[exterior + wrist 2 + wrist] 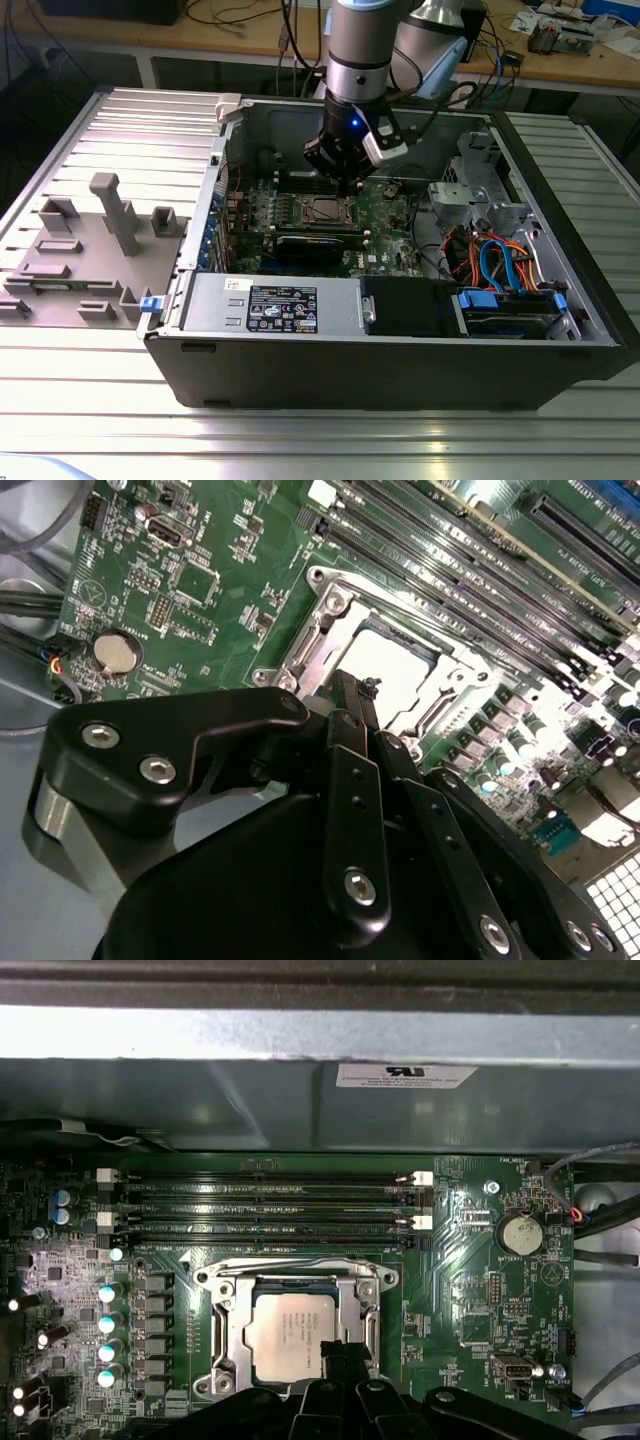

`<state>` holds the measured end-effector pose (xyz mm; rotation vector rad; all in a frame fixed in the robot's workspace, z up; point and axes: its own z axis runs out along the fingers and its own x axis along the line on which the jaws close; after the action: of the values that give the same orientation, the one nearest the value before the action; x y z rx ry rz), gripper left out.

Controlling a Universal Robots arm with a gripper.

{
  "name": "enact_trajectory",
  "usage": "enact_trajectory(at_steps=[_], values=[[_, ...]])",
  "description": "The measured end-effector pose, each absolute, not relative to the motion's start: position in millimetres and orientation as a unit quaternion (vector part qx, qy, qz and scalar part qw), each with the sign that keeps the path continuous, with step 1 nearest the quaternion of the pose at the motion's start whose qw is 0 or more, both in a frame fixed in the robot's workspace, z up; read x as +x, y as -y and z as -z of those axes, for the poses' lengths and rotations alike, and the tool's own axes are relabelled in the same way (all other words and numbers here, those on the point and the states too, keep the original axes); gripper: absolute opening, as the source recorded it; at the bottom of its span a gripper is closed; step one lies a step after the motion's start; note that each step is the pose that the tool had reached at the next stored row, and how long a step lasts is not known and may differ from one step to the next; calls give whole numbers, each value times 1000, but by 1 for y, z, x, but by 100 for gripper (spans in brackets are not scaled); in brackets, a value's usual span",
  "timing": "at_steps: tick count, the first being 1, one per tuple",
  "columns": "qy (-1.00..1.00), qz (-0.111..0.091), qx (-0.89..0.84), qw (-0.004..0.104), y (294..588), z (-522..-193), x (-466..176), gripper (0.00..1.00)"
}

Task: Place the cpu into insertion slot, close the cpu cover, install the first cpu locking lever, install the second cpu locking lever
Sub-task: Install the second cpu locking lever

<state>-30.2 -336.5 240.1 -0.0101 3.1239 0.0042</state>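
The cpu [288, 1332], a silver-grey square chip, lies flat in the insertion slot [322, 210] on the green motherboard. The cpu cover [226, 1312], a silvery frame with a square window, lies down around the chip. In the second wrist view the cpu [398, 672] and cpu cover [312, 645] sit just beyond the black fingertips. My gripper [345, 180] hangs right above the socket's edge inside the open computer case. Its fingers are shut together with nothing between them, as seen in both wrist views [356, 686] [340, 1348]. The fingertips hide the chip's near edge.
Long memory slots [270, 1200] run beside the socket toward the case wall [300, 1090]. A coin battery [518, 1232] sits off to one side. A black expansion card [318, 247], a power supply [280, 305] and bundled cables [495, 265] crowd the case. Grey fixtures [110, 215] stand at the exterior view's left.
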Motion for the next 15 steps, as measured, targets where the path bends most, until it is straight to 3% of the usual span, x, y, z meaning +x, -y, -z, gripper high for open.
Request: enact_trajectory(at_steps=[15], values=[[-1000, -1, -3, 9, 346, -245, -30, 11]])
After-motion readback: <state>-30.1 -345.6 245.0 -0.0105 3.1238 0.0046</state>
